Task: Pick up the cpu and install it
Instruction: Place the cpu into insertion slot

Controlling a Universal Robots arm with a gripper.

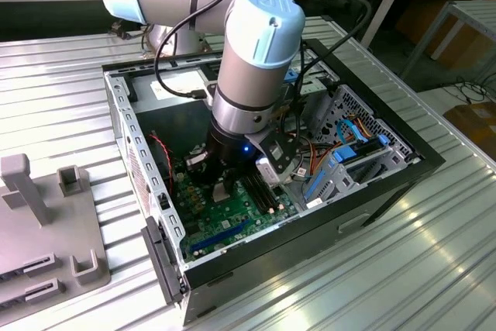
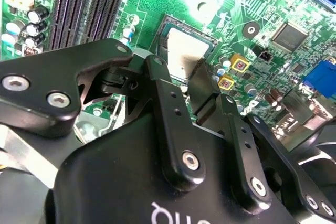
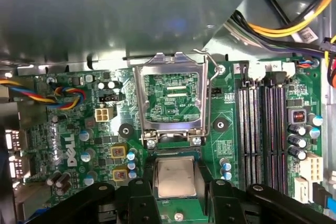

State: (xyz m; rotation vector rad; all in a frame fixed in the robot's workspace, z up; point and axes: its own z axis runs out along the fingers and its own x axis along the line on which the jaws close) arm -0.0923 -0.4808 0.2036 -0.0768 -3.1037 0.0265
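Okay, the open computer case [image 1: 422,159] lies on the ribbed metal table [image 1: 372,269], and inside it sit the green motherboard [image 1: 225,226], a run of blue cables [image 1: 356,133] and a red-and-black wire pair [image 1: 161,153]. The arm reaches straight down into the case. In the first wrist view the cpu [image 3: 176,176] lies flat at the socket, silver top up, just beside the raised metal frame [image 3: 170,59]. It is square, so no long axis, and its edges run parallel to that frame and to the black memory slots [image 3: 262,124]. The claw [image 2: 179,69] is part open, with black fingers [image 2: 157,80] beside two opposite edges. There is white lettering printed on the board beside the socket. On the exterior view's left, a grey fixture [image 1: 46,222] rests on the table.
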